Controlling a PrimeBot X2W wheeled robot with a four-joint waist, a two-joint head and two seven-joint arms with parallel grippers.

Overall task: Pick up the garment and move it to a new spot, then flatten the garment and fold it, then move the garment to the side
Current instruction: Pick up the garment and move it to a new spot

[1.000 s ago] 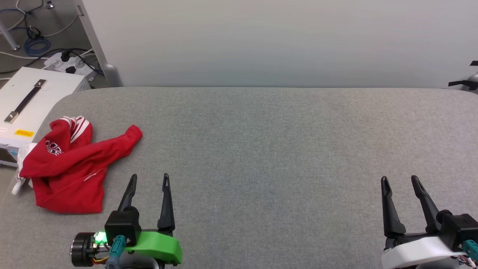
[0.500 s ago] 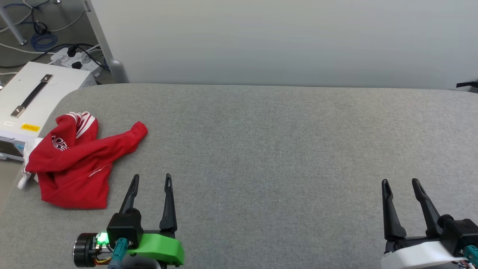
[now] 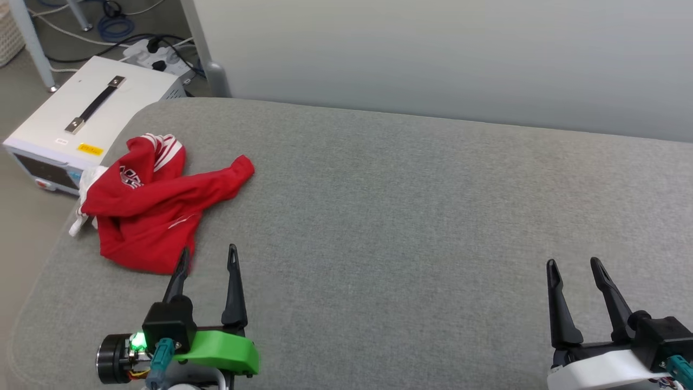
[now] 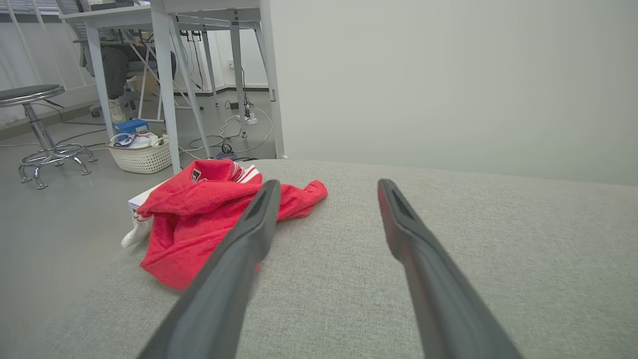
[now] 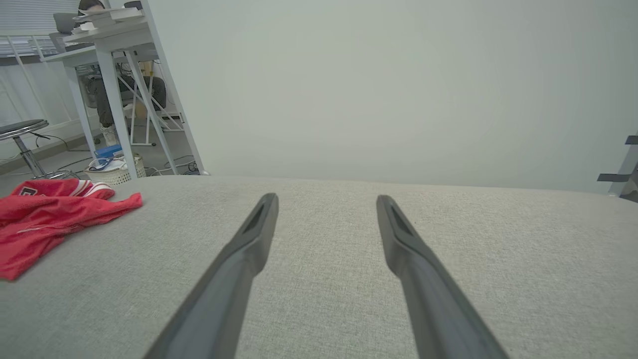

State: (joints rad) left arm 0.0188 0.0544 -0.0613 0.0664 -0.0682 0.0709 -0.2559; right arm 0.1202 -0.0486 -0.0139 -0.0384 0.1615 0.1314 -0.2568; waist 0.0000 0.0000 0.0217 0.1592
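Note:
The garment (image 3: pixel 149 203), a red shirt with white striped trim, lies crumpled at the left end of the grey padded table (image 3: pixel 406 216), a white part hanging over the edge. My left gripper (image 3: pixel 208 255) is open just in front of it, its left finger overlapping the garment's near hem in the head view. In the left wrist view the garment (image 4: pixel 199 219) sits ahead and to the left of the open left gripper (image 4: pixel 326 185). My right gripper (image 3: pixel 573 264) stands open and empty at the lower right. The right wrist view has the right gripper (image 5: pixel 326 199) open and the garment (image 5: pixel 50 214) far left.
A white box with a dark handle (image 3: pixel 92 114) stands on the floor beside the table's left end, with cables and a power strip (image 3: pixel 151 54) behind it. A pale wall (image 3: pixel 433 54) backs the table. A stool (image 4: pixel 40 129), basket (image 4: pixel 142 149) and desk legs stand on the floor.
The head camera has turned left, shifting the whole picture right. The left gripper now stands closer to the garment's near hem. Both grippers stay open.

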